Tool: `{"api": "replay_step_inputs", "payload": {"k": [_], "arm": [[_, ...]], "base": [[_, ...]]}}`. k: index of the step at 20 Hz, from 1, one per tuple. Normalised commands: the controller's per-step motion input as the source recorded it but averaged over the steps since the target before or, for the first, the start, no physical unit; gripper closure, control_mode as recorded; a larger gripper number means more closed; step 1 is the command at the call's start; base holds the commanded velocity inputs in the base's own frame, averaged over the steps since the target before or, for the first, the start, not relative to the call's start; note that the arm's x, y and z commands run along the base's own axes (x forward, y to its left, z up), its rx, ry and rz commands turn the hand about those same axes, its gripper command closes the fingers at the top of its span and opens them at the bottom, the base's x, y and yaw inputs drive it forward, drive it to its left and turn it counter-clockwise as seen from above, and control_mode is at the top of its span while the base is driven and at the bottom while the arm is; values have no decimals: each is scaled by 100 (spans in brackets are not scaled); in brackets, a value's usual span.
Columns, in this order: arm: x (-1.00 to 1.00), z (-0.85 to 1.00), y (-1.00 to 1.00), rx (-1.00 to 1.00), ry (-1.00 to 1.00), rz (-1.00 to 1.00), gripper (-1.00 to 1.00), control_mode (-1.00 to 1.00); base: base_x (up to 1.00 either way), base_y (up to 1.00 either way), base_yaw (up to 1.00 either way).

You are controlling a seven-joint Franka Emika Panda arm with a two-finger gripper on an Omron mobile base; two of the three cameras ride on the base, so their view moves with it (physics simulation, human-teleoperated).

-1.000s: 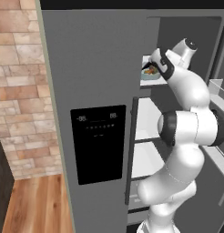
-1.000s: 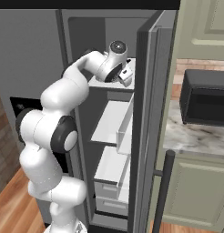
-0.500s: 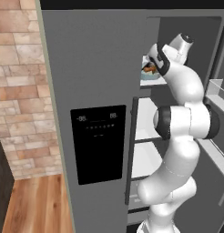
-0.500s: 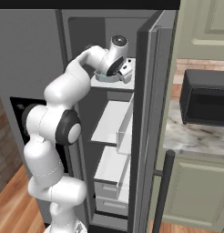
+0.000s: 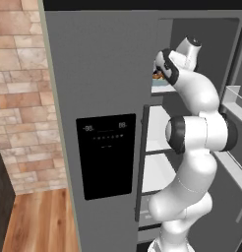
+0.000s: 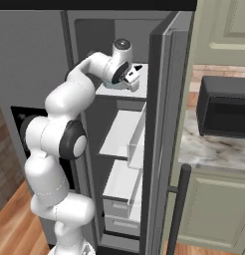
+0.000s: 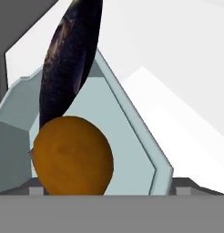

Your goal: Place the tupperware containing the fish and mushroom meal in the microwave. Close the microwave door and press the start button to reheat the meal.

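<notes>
The fridge door's black display panel [image 5: 105, 155] shows faint digits, too blurred to read.

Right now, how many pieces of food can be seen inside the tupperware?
2. In the pale-blue translucent tupperware tub, a rounded orange-brown chunk sits nearest the hand camera, and a long dark strip leans up behind it. More could be hidden beneath them.

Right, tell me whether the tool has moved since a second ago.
Yes. The tool has edged deeper into the fridge toward the tupperware, judged against the top shelf.
</notes>
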Motion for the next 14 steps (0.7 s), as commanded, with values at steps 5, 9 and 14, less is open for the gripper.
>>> {"api": "replay_step_inputs", "payload": {"k": [5,9,14], "arm": [[0,-43,18,-1,3,0,100,-100],[0,-22,5,0,1,0,100,-100],[0,0,0,0,0,0,100,-100]], "base": [[0,0,0],[0,0,0],[0,0,0]]}}
